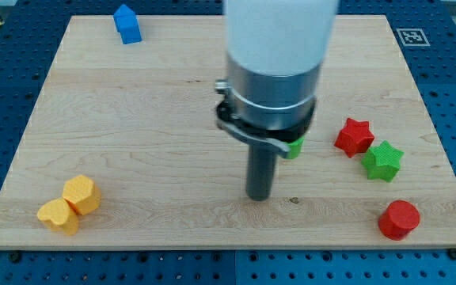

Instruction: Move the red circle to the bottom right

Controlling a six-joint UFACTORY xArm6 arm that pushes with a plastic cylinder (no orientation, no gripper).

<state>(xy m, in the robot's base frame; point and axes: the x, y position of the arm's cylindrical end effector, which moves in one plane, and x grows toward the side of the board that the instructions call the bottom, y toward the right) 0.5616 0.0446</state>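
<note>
The red circle (398, 219) is a short red cylinder near the board's bottom right corner. My tip (259, 196) is the lower end of the dark rod, at the lower middle of the board. It stands well to the left of the red circle, with bare wood between them. A red star (354, 136) and a green star (382, 161) lie close together above the red circle. A green block (294, 147) is mostly hidden behind the arm's body.
A blue house-shaped block (127, 24) stands at the top left. Two yellow blocks (81, 195) (58, 215) touch each other at the bottom left. The wooden board (133, 119) lies on a blue pegboard table. The arm's large body (275, 63) covers the board's upper middle.
</note>
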